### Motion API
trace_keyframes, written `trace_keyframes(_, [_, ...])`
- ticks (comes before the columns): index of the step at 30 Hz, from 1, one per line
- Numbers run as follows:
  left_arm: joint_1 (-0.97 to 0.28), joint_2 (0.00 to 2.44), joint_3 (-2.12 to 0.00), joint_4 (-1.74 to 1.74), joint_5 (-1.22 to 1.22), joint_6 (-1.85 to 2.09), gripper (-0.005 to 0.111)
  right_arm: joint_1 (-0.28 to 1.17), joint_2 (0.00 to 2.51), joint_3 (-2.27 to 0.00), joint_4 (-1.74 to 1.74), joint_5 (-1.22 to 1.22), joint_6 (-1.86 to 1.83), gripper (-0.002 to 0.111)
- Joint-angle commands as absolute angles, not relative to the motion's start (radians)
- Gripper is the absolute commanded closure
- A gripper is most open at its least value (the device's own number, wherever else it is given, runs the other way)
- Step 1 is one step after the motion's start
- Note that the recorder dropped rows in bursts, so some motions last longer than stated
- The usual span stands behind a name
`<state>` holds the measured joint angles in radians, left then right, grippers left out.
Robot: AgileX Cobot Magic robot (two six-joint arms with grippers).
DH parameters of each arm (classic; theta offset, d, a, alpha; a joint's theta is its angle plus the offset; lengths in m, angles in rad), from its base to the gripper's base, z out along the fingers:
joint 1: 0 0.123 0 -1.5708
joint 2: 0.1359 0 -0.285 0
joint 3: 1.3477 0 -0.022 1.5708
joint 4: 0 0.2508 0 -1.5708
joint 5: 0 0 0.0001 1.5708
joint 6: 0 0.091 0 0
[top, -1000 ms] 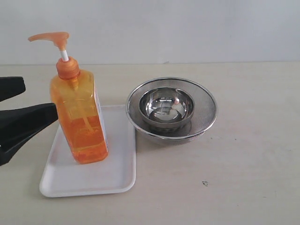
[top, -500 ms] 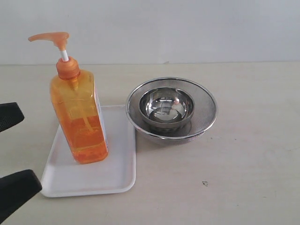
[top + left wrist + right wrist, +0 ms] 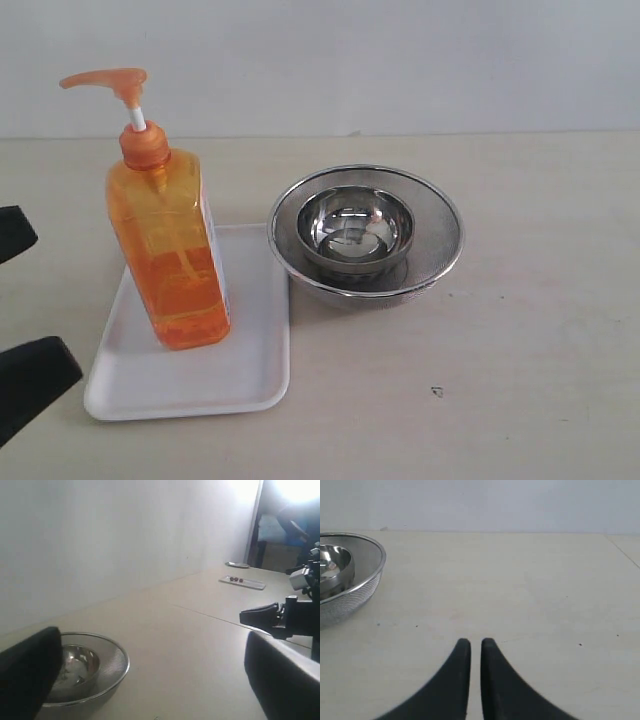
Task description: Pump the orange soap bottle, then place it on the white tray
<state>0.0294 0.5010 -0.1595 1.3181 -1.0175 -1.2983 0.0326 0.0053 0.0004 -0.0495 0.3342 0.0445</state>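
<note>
The orange soap bottle stands upright on the white tray at the left of the exterior view, its pump nozzle raised and pointing left. My left gripper is open at the left edge, clear of the bottle and tray, with nothing between its black fingers. The left wrist view shows the left gripper wide open over bare table; bottle and tray are out of that view. My right gripper is shut and empty, low over the table; it is outside the exterior view.
A small steel bowl sits inside a wider mesh steel bowl just right of the tray; the mesh bowl appears in both wrist views. A pale wall stands behind the table. A small dark speck lies at the front.
My left gripper has pulled back from the bottle toward the left edge and lower in the view, jaws still wide. The bottle stays upright on the tray.
</note>
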Motion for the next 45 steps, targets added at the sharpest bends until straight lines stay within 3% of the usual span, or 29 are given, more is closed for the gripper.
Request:
trace_keyframes(1, [0.023, 0.462, -0.159, 1.29, -0.927, -1.328, 0.022, 0.029, 0.0, 0.0, -0.055, 0.331, 0.043, 0.103])
trace_keyframes(4, [0.007, 0.383, -0.156, 1.299, -0.802, -1.402, 0.044, 0.029, 0.0, 0.0, -0.055, 0.331, 0.043, 0.103])
trace_keyframes(10, [-0.036, 0.199, -0.131, 1.308, -0.68, -1.418, 0.1, 0.029, 0.0, 0.0, -0.055, 0.331, 0.043, 0.103])
trace_keyframes(17, [-0.116, 0.0, -0.127, 1.329, -0.643, -1.423, 0.102, 0.029, 0.0, 0.0, -0.055, 0.331, 0.043, 0.103])
trace_keyframes(24, [-0.129, 0.0, -0.127, 1.455, -0.647, -1.423, 0.102, 0.029, 0.0, 0.0, -0.056, 0.327, 0.043, 0.103])
trace_keyframes(32, [-0.127, 0.0, -0.058, 1.363, -0.118, -1.471, 0.102, 0.029, 0.0, 0.0, -0.056, 0.327, 0.043, 0.103])
trace_keyframes(36, [-0.127, 0.0, -0.059, 1.305, -0.093, -1.463, 0.102, 0.029, 0.0, 0.0, -0.056, 0.327, 0.043, 0.103])
trace_keyframes(39, [-0.127, 0.0, -0.059, 0.825, -0.074, -1.165, 0.102, 0.029, 0.0, 0.0, -0.056, 0.327, 0.043, 0.103])
trace_keyframes(40, [-0.127, 0.0, -0.059, 0.54, -0.074, -0.856, 0.102, 0.029, 0.0, 0.0, -0.056, 0.327, 0.043, 0.103])
trace_keyframes(45, [-0.127, 0.0, -0.018, 0.141, -0.044, -0.32, 0.102, 0.029, 0.0, 0.0, -0.056, 0.327, 0.043, 0.103])
